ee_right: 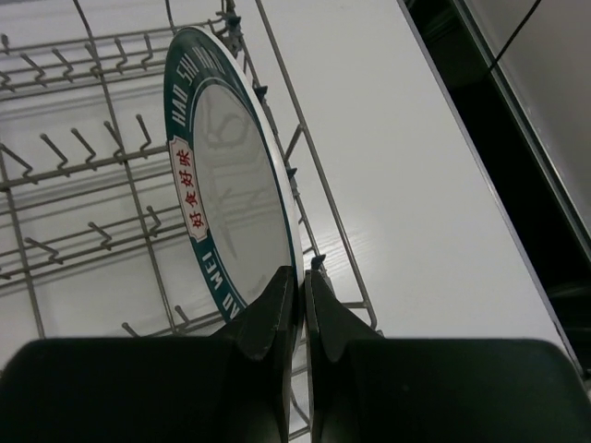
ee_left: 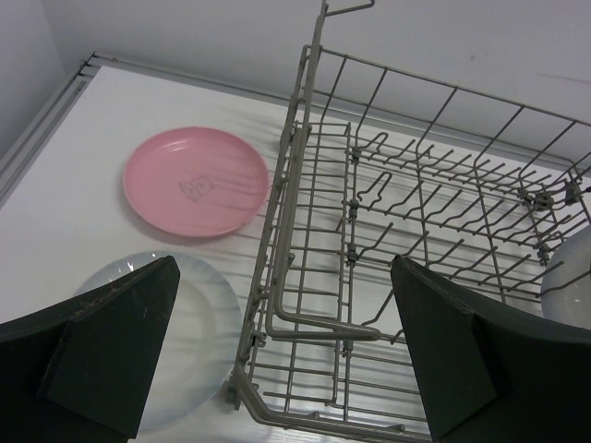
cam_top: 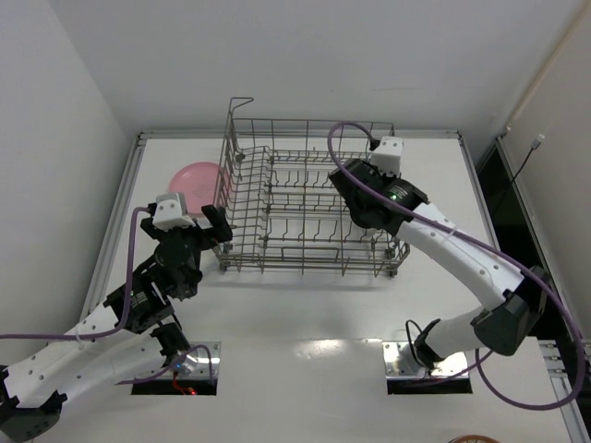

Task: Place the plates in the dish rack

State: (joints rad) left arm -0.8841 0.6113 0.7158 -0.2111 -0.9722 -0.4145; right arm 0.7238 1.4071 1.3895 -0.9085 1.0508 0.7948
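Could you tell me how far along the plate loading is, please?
Done: no plate stands free in the dish rack yet. In hand: the right gripper clamps the patterned plate upright inside it. Remaining: the pink plate and the white plate lie on the table, by the open left gripper.

A large rectangular grey wire dish rack (cam_top: 305, 258) sits mid-desk (cam_top: 305, 314). At its right end a round white plate with a dark teal lettered rim (ee_right: 231, 185) stands on edge, its rim nipped by the right claw (ee_right: 297, 277). Left of the rack, a solid pink round plate (ee_left: 196, 182) and a plain white round plate (ee_left: 208, 323) lie flat, just beside each other.
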